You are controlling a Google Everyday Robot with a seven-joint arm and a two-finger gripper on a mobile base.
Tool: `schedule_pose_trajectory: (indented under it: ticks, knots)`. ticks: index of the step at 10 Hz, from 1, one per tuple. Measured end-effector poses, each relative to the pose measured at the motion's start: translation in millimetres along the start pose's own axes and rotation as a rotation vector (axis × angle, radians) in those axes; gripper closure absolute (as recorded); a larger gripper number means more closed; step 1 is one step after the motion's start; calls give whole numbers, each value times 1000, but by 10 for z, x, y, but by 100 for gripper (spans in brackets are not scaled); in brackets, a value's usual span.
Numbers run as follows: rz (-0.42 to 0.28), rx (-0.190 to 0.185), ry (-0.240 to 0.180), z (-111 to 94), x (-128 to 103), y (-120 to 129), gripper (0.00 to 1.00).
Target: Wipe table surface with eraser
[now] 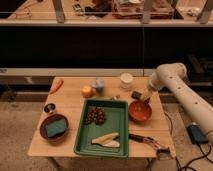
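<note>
Just beside eraser, far right of table surface: gripper.
Fingers spread apart; red bowl immediately nearer.

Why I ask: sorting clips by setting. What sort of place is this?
Probably a robotics lab: a wooden table set with items like the green tray and eraser, cluttered benches behind, cables on the floor. The gripper sits beside the eraser.

This looks like a robot testing lab (not a home kitchen). A white robot arm reaches over the small wooden bench, and its claw is spread open at the far right side, just beside the eraser. On the speckled floor at the right lie cables and a blue box. A long cluttered counter runs along the far side.
</note>
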State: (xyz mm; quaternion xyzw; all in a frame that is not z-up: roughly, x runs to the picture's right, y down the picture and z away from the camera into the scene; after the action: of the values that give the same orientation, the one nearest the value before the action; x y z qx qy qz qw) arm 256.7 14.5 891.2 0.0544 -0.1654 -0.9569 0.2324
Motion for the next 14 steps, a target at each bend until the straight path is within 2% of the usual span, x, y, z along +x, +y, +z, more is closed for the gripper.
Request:
schedule_pose_trajectory:
  ticks: [1, 3, 4, 6, 7, 9, 11, 12, 14]
  knots:
    - [-4, 38, -17, 269, -59, -127, 20]
    - [0, 91, -45, 570, -164, -244, 20]
    - [4, 121, -62, 699, -220, -273, 20]
    - [9, 151, -74, 777, -269, -269, 20]
    - [11, 153, -71, 758, -291, -242, 20]
    - [16, 142, -56, 563, -315, -113, 20]
    - [25, 135, -29, 281, -351, 36, 20]
    - [31, 141, 7, 74, -377, 138, 20]
    - [50, 144, 60, -163, -429, 272, 20]
